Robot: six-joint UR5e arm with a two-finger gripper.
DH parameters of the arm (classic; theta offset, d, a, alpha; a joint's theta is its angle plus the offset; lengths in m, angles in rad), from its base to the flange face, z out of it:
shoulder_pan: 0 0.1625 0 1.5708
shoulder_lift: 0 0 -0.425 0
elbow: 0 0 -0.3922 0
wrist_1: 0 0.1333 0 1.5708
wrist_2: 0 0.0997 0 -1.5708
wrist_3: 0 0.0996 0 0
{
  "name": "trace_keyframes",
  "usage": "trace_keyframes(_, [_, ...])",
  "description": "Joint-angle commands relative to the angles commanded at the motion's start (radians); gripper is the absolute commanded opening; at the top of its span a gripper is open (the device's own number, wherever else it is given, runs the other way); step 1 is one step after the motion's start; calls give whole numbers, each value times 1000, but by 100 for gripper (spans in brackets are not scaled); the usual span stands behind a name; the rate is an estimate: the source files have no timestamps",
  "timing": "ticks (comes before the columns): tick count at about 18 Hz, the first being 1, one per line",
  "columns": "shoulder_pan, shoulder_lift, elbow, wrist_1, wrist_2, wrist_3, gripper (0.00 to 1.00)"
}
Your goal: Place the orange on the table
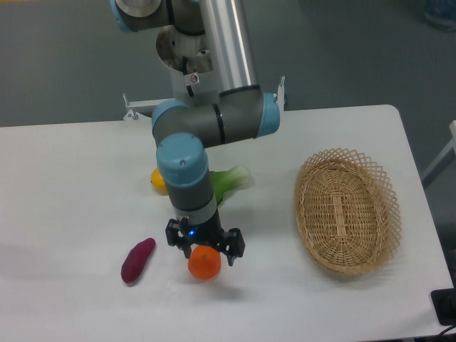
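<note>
The orange (204, 266) rests on the white table (71, 185) near its front edge, left of centre. My gripper (205, 251) points straight down just over it, open, with one black finger on each side of the fruit's top. The gripper body hides the orange's upper edge. I cannot tell whether the fingers still touch the orange.
A purple sweet potato (137, 259) lies just left of the orange. Behind the arm are a yellow fruit (159, 181) and a green leafy vegetable (228, 182). An oval wicker basket (347, 210) stands at the right, with nothing in it.
</note>
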Motion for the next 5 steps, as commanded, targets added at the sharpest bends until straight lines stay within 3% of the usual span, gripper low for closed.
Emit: trace_keyframes(5, [25,29,32,-103,0,34,100])
